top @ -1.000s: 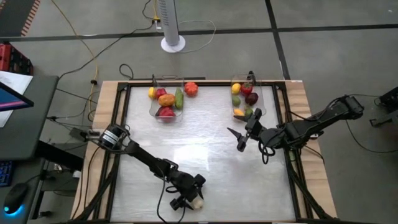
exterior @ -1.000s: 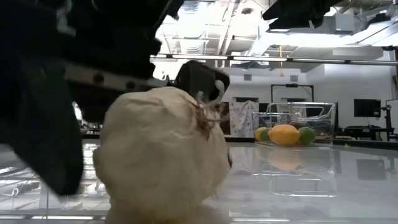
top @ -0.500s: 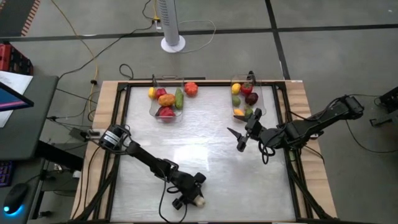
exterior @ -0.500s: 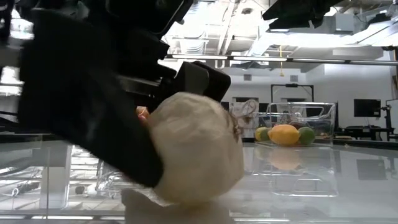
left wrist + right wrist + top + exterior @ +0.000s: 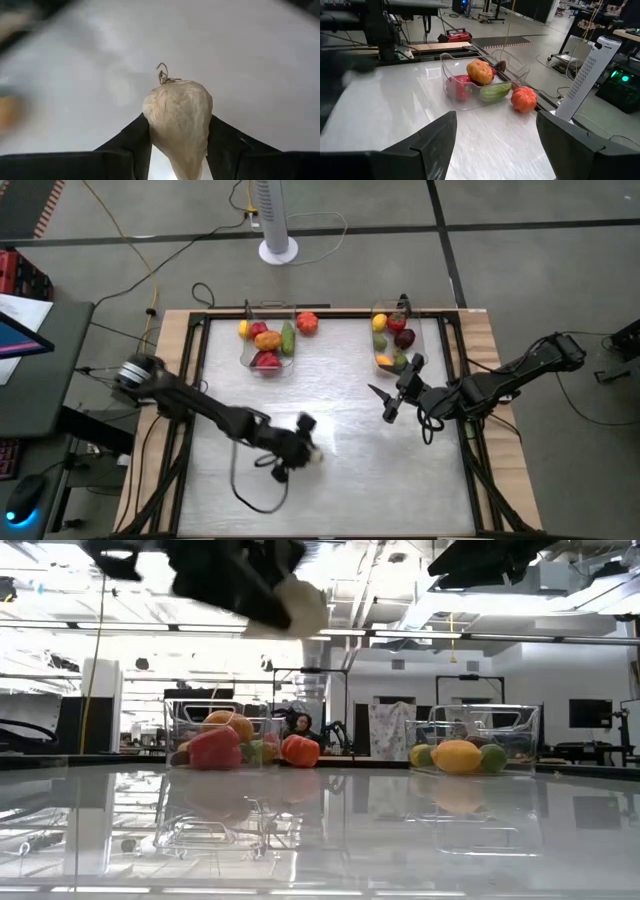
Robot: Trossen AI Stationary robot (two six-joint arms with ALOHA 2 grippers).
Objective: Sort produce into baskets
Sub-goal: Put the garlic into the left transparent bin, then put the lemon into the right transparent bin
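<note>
While I look from above the front side of the table (image 5: 330,480), the left gripper (image 5: 296,452) is in the middle of the front part, raised above the surface. Its two dark fingers (image 5: 131,137) are closed on the pale whitish piece of produce (image 5: 177,120), which has a small dry stem at its tip. In the low view this pale piece (image 5: 297,610) is up in the air, well above the table top.

Farther back stands the left basket (image 5: 266,338), a clear bin near the far edge. Inside it I see a red piece (image 5: 266,361), an orange-yellow piece (image 5: 267,340) and a green elongated piece (image 5: 288,339). A small yellow piece (image 5: 243,330) sits at the left wall of this bin; I cannot tell if it is inside or outside. An orange-red round piece (image 5: 307,323) lies on the table just beside the right wall of the bin, outside it.

More to the right is the right basket (image 5: 412,328), also near the far edge. It holds a yellow-green piece (image 5: 379,322), a red piece (image 5: 397,323), a dark maroon piece (image 5: 404,338), and orange and green pieces at its front end.

The right gripper (image 5: 396,392) hovers over the table just in front of this right basket. Its fingers (image 5: 432,140) are spread wide apart and hold nothing.
</note>
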